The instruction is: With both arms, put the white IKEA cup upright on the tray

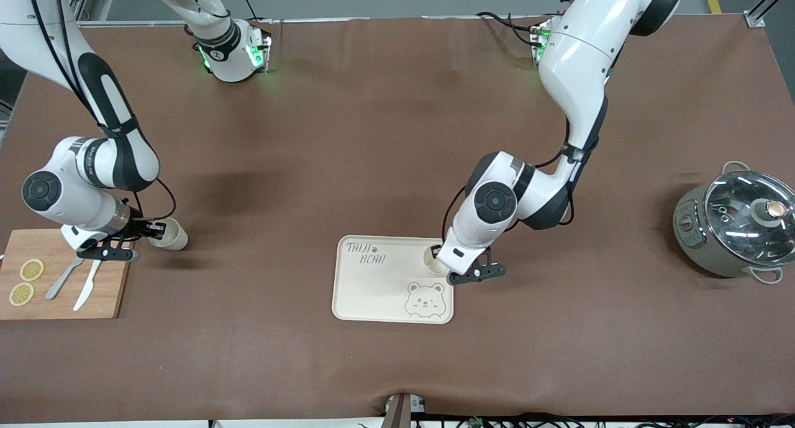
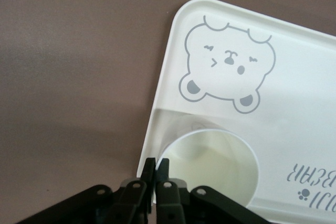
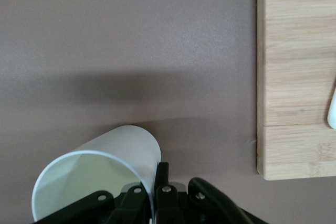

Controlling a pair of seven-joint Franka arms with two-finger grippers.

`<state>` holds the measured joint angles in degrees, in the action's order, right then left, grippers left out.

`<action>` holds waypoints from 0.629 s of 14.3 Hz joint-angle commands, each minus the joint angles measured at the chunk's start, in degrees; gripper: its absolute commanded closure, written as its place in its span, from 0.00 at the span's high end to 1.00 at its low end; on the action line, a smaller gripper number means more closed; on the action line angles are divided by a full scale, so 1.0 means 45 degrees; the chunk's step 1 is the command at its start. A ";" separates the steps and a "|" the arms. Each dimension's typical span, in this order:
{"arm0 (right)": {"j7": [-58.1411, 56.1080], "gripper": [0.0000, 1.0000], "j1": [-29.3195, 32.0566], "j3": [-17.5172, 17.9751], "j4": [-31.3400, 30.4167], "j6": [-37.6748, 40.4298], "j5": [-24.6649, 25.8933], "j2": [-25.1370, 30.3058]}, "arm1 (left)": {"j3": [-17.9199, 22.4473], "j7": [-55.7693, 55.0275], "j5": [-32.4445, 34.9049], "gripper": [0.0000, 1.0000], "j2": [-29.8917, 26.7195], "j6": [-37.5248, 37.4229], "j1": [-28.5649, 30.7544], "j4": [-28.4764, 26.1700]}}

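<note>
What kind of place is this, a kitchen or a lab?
Probably a robotics lab staged as a kitchen: two Franka arms, the left gripper and right gripper each pinching a white cup's wall, a brown cloth-covered table, and an electric cooker.

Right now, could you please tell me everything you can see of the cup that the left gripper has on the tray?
The cup is plain white, smooth and glossy, like plastic, with a round open mouth facing up and nothing visible inside. It stands upright on the cream tray, at the corner toward the left arm's end, farther from the front camera than the bear drawing. The left gripper is shut on its rim, one finger inside the wall and one outside.
</note>
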<state>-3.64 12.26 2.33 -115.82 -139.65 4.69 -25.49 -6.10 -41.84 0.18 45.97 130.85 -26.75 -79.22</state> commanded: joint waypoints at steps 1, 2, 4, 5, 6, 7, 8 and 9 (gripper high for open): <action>-0.0030 0.00 0.0010 0.0418 0.0151 0.0696 0.0032 0.0604 | 0.0262 -0.0020 -0.0177 1.00 0.0214 -0.0094 -0.0227 0.0357; 0.0067 0.00 -0.0126 0.0574 0.0481 0.1572 0.0032 0.0760 | 0.0262 -0.0039 -0.0177 1.00 0.0136 -0.0094 -0.0188 0.0377; 0.0126 0.00 -0.0535 0.0732 0.1650 0.2981 -0.0007 0.0723 | 0.0515 -0.0039 -0.0177 1.00 -0.0311 -0.0191 -0.0129 0.0396; 0.0223 0.00 -0.0963 0.0732 0.2101 0.3277 -0.0297 0.0684 | 0.0671 -0.0039 -0.0177 1.00 -0.0585 -0.0250 -0.0090 0.0396; 0.0649 0.00 -0.1373 0.0693 0.2376 0.3338 -0.0841 0.0645 | 0.0866 -0.0039 -0.0157 1.00 -0.0936 -0.0405 -0.0071 0.0396; 0.1272 0.00 -0.1803 0.0693 0.2650 0.3319 -0.1214 0.0606 | 0.1255 -0.0001 -0.0157 1.00 -0.1268 -0.0658 -0.0051 0.0377; 0.2032 0.00 -0.2155 0.0693 0.3000 0.3319 -0.1450 0.0316 | 0.1606 0.0135 -0.0157 1.00 -0.1561 -0.1009 -0.0051 0.0377; 0.2775 0.00 -0.2623 0.0693 0.3352 0.3319 -0.1491 0.0119 | 0.1784 0.0175 -0.0138 1.00 -0.1796 -0.1205 -0.0032 0.0377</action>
<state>3.35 3.62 5.68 -104.19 -125.48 -0.70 -22.64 -0.27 -41.75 0.18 41.49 128.18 -26.69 -76.41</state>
